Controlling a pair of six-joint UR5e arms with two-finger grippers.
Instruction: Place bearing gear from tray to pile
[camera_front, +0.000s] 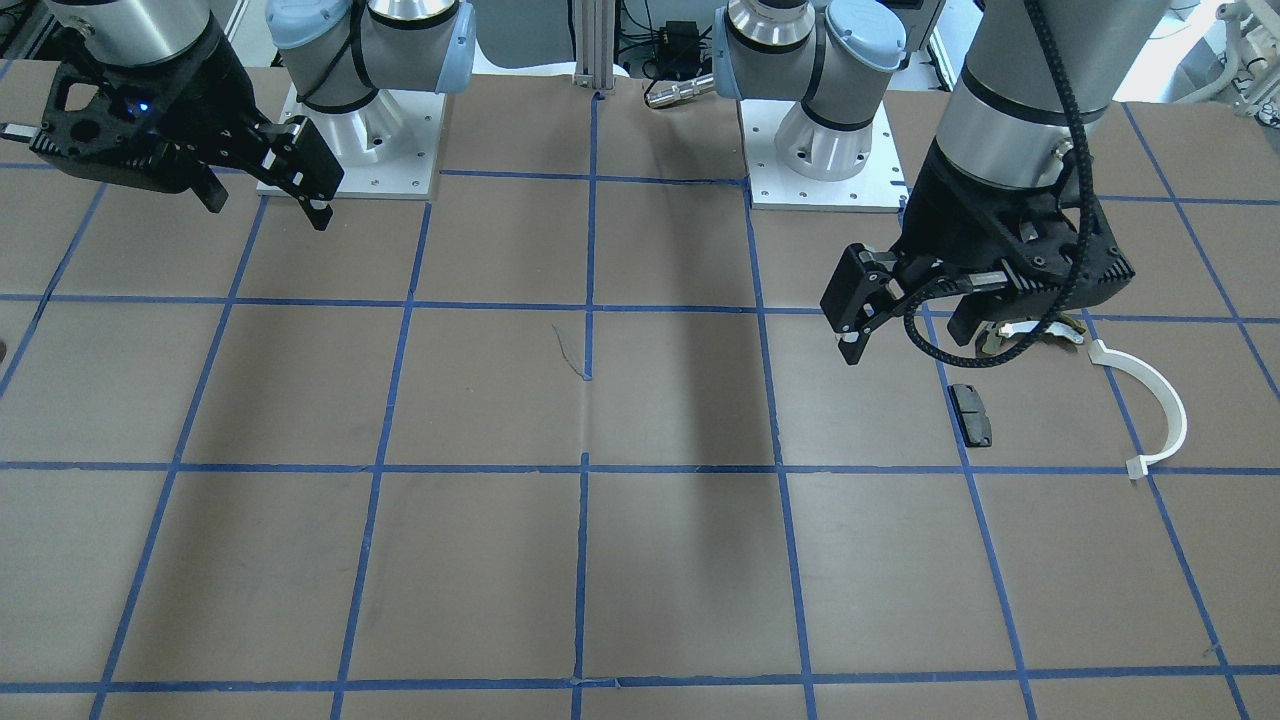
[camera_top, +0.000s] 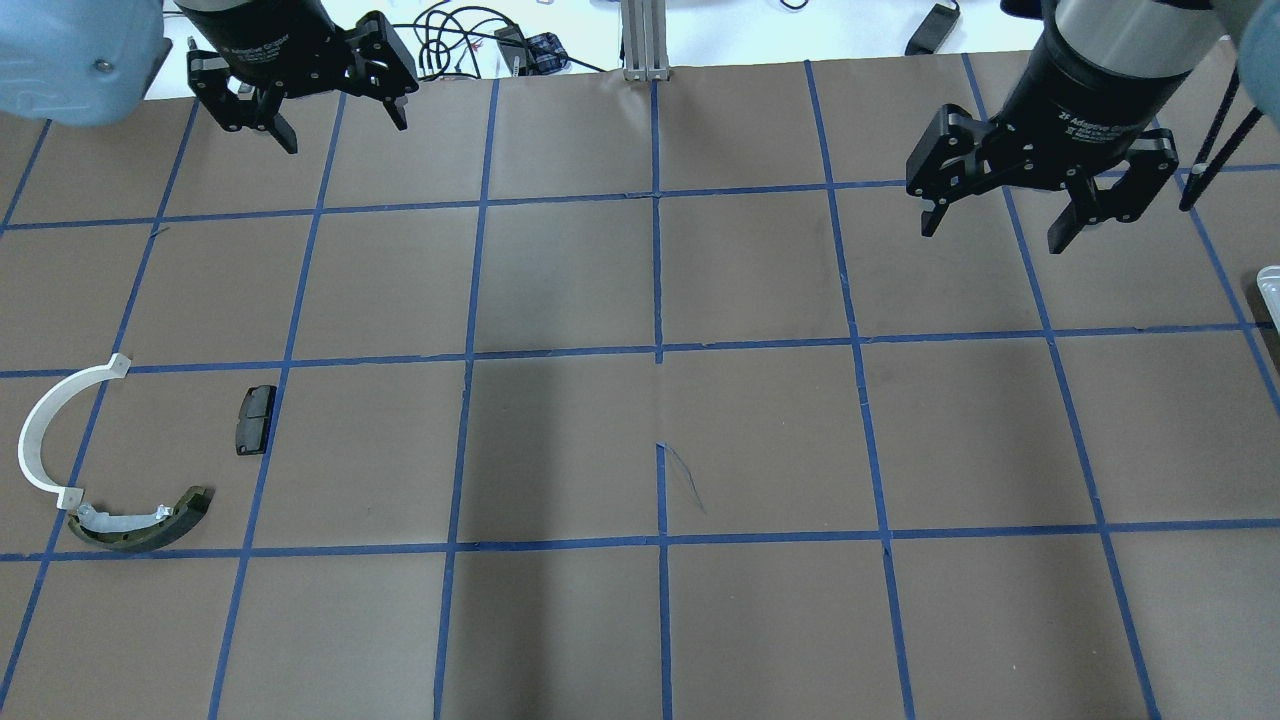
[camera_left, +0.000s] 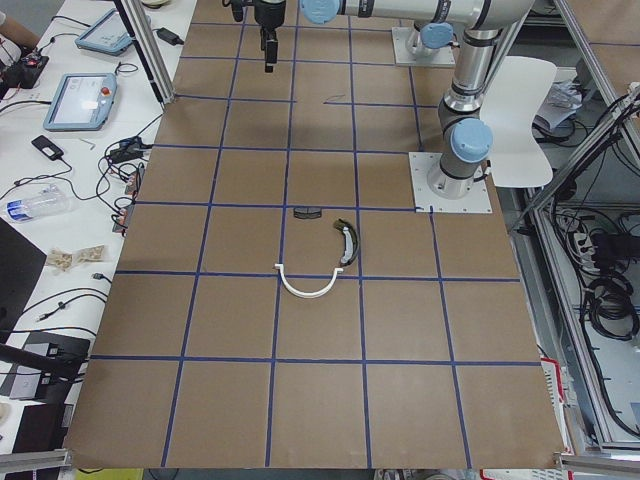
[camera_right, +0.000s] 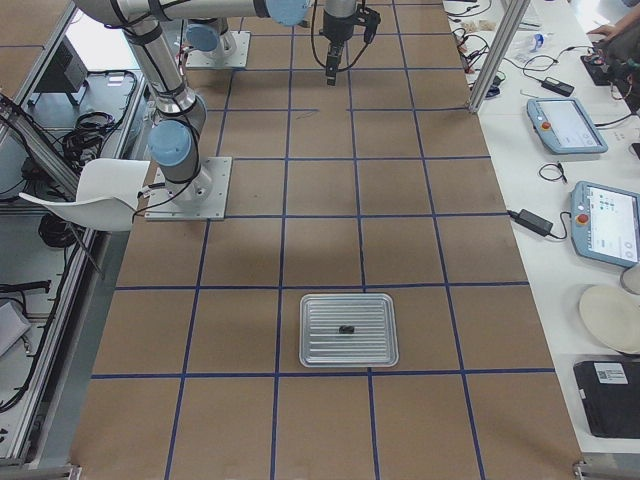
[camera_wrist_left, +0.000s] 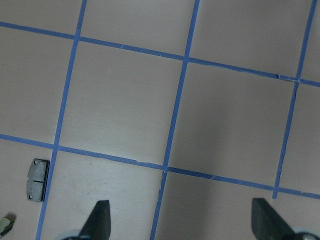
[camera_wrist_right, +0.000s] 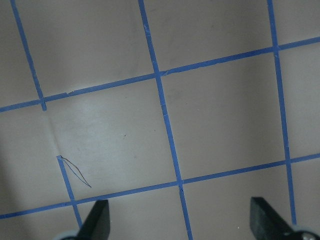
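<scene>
The left pincer (camera_top: 343, 128) and right pincer (camera_top: 995, 230) hang spread apart, empty, above the table (camera_top: 760, 440); a small dark part (camera_right: 346, 329) lies in the tray (camera_right: 320, 348).

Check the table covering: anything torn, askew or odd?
Yes. Near the table's middle the brown paper cover has a thin curved slit or scratch beside the centre blue tape line, which has a gap there. Nothing else stands out.
</scene>
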